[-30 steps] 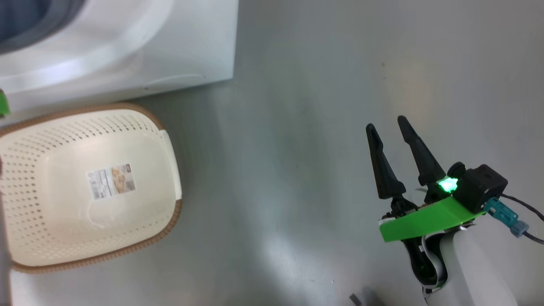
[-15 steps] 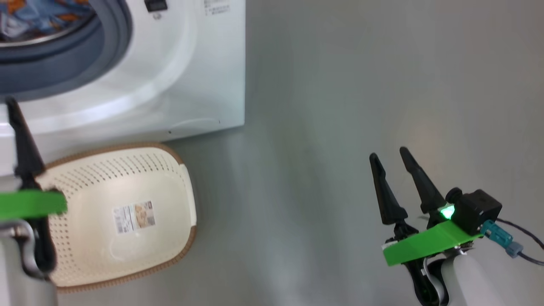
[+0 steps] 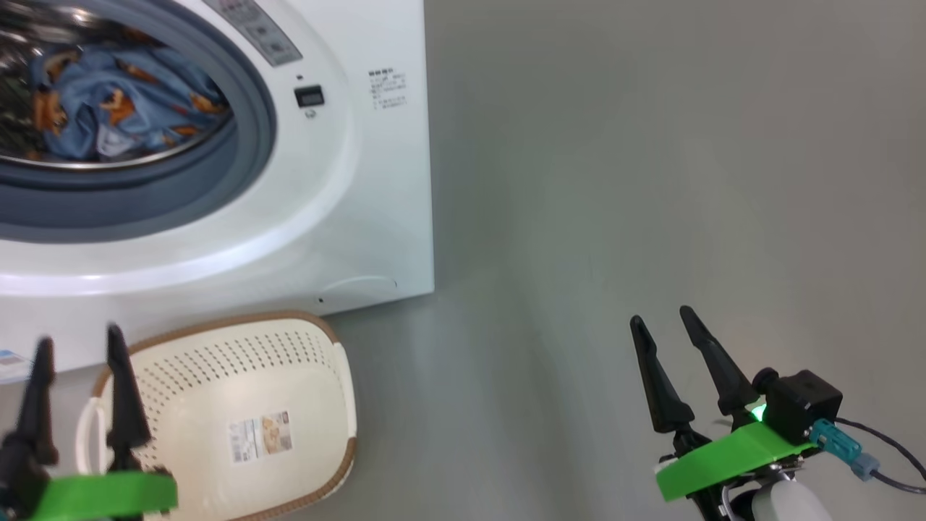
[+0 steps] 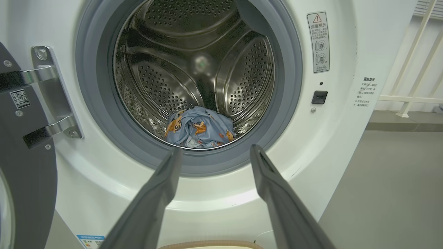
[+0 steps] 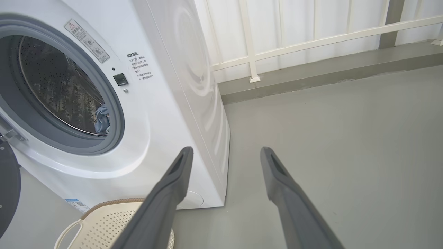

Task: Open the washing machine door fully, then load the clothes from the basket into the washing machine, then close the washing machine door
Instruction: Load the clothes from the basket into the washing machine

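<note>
The light blue clothes with orange animals (image 4: pixel 199 128) lie in the big white washing machine (image 3: pixel 376 181). The cream plastic basket (image 3: pixel 217 376) is empty. The left claw (image 3: pixel 78 336) and the right claw (image 3: pixel 660 315) are spread wide, holding nothing. Loading looks done. Next, the round black door (image 4: pixel 24 180), open at the left, needs pushing shut.

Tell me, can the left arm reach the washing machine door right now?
Probably yes: the left gripper is open and empty before the drum mouth, and the washing machine door stands swung open at the left of its wrist view, with nothing seen between them.
</note>
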### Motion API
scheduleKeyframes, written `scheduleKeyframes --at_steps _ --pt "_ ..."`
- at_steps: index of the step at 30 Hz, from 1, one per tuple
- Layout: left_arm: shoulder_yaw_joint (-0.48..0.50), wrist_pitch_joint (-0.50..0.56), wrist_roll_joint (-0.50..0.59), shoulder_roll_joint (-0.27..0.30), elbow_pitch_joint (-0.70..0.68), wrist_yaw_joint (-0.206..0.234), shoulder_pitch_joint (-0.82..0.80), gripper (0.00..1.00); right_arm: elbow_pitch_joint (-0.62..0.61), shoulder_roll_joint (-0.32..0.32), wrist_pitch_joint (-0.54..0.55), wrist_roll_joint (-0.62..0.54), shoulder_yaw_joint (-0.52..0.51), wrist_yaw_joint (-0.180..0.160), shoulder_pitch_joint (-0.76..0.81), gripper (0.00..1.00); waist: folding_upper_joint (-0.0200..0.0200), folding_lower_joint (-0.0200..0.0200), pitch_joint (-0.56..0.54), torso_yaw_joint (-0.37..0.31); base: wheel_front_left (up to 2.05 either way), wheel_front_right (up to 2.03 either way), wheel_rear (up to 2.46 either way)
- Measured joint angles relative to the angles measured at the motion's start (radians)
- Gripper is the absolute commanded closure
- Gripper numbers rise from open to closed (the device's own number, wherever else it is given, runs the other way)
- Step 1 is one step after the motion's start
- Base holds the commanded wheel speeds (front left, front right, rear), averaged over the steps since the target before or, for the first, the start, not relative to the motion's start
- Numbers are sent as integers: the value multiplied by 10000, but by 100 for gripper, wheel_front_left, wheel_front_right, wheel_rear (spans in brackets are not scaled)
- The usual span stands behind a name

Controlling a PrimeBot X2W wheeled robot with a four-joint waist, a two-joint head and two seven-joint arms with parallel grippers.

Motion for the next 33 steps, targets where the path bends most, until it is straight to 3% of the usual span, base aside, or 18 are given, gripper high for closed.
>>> scheduleKeyframes --at_steps 12,28,33 --pt "-332 2 401 -153 -159 15 2132 0 40 -140 0 -71 25 0 593 0 0 0 -1232 164 0 0 0" --pt "-1129 2 198 -165 -901 941 3800 0 52 -128 2 -232 44 0 1077 0 0 0 -2091 163 0 0 0" --pt "-1187 2 194 -163 -863 1049 3888 0 46 -134 2 -267 36 0 1078 0 0 0 -2098 164 0 0 0"
